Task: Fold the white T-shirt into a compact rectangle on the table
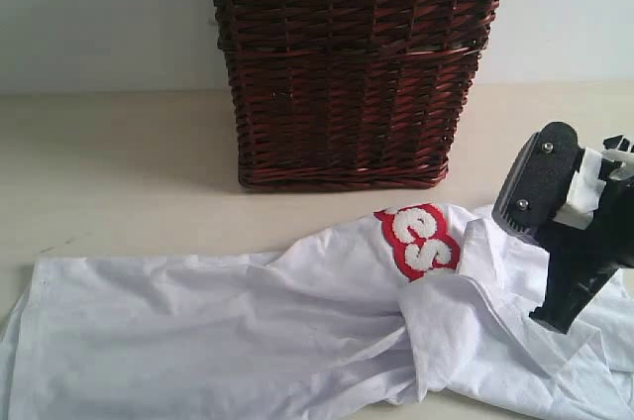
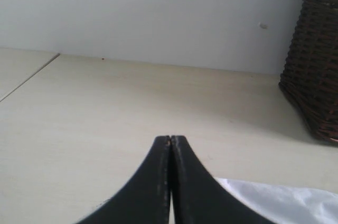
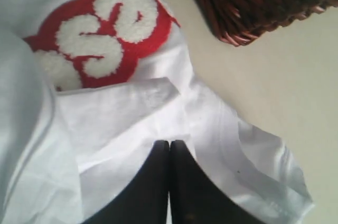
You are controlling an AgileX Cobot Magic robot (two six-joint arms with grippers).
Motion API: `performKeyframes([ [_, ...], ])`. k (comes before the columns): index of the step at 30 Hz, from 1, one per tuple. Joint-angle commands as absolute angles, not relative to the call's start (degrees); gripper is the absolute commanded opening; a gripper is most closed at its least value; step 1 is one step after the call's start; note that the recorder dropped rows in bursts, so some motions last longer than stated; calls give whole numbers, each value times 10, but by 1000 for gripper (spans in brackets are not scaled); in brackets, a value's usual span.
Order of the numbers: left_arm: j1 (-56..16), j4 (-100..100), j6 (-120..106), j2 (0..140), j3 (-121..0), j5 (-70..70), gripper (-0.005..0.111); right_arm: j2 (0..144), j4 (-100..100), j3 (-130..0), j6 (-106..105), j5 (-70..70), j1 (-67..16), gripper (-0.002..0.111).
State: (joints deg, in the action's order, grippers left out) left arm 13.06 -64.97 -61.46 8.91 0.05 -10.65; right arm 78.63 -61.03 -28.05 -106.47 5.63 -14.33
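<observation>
The white shirt [image 1: 248, 331] was laid crumpled on the bench [image 1: 119, 172] in front of the basket [image 1: 347, 63]. The right end effector [image 3: 169, 143] was closed over its cloth; the left end effector [image 2: 170, 139] was closed beside the basket.

Logged basket [image 1: 347, 73] standing on table [image 1: 119, 172] at 12 o'clock, rear. Logged T-shirt [image 1: 198, 331] lying on table in front of it, spread from 9 through 6 to 3 o'clock; lettering [image 1: 424, 240] just off centre toward 4. Noted right gripper [image 1: 557, 325] at 3 o'clock, above T-shirt. Noted left gripper [image 2: 170, 138] over table, T-shirt edge just beside.
</observation>
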Motion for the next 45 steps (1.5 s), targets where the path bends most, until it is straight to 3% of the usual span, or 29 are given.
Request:
performKeyframes([
  [1,132,-648,-612,87,0,-108,0,787,-615,-284,-1066,10,-143,0],
  [5,132,-648,-612,87,0,-108,0,787,-615,-284,-1062,56,-143,1],
  [7,132,-648,-612,87,0,-108,0,787,-614,-284,-1063,112,-143,9],
  [11,132,-648,-612,87,0,-108,0,787,-614,-284,-1063,235,-143,36],
  [15,132,-648,-612,87,0,-108,0,796,-615,-284,-1062,181,-143,46],
  [24,132,-648,-612,87,0,-108,0,880,-616,-284,-1062,169,-143,45],
  [25,132,-648,-612,87,0,-108,0,882,-616,-284,-1062,165,-143,38],
  [28,132,-648,-612,87,0,-108,0,867,-616,-284,-1062,146,-143,0],
  [45,132,-648,-612,87,0,-108,0,828,-657,-284,-1063,-23,-143,0],
])
